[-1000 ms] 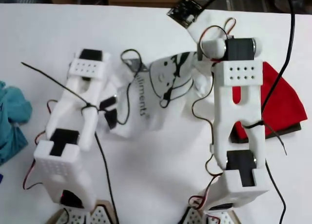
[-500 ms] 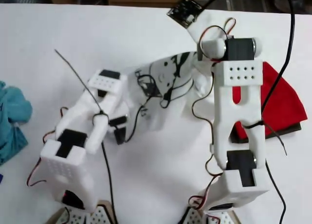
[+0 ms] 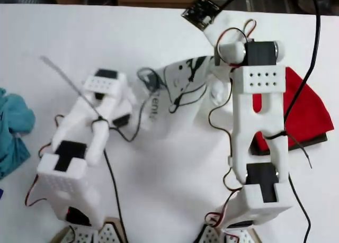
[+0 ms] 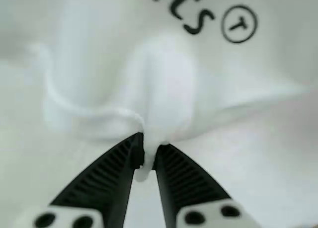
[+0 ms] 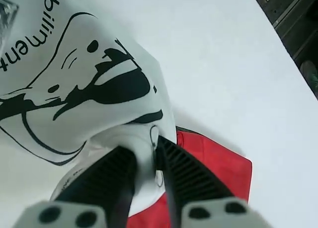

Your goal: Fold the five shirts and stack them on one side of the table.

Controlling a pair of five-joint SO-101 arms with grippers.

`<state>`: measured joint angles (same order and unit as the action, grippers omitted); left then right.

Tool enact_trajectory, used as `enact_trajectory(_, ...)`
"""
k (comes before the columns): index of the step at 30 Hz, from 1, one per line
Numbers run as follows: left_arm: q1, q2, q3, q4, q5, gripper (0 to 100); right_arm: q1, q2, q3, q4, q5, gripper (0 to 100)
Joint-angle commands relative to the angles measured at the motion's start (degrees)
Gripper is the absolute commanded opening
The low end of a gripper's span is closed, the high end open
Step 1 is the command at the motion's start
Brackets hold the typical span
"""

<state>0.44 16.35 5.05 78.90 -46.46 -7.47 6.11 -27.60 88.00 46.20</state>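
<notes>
Pinching a raised fold of the white shirt point(image 5: 74, 84) with our left tool point(image 4: 147, 156), nearly closed on the cloth, we clamp its opposite edge in our right tool point(image 5: 146, 158), the shirt lying on the bench point(image 3: 159, 36), a red shirt point(image 3: 310, 113) just beside it and a teal shirt point(image 3: 13, 129) well apart on its other side.

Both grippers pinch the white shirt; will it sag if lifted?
Likely sags: the white shirt bunches in soft folds at the left gripper. Probably light; the right gripper holds it by a thin pinch, which might slip.
</notes>
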Motion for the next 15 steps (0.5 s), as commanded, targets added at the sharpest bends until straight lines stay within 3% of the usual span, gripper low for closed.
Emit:
enact_trajectory(1,-2.2,-7.8,-7.2,8.2,1.4,2,-1.0,-4.0,-2.5,2.6,0.0,2.4)
enact_trajectory(9,-3.1,-24.1,-9.8,21.1,1.1,2,-11.2,-9.7,-0.8,12.7,0.6,2.4)
enact_trajectory(15,-12.4,-37.2,-9.7,21.4,1.3,2,-12.2,-23.9,7.7,13.0,4.7,2.2)
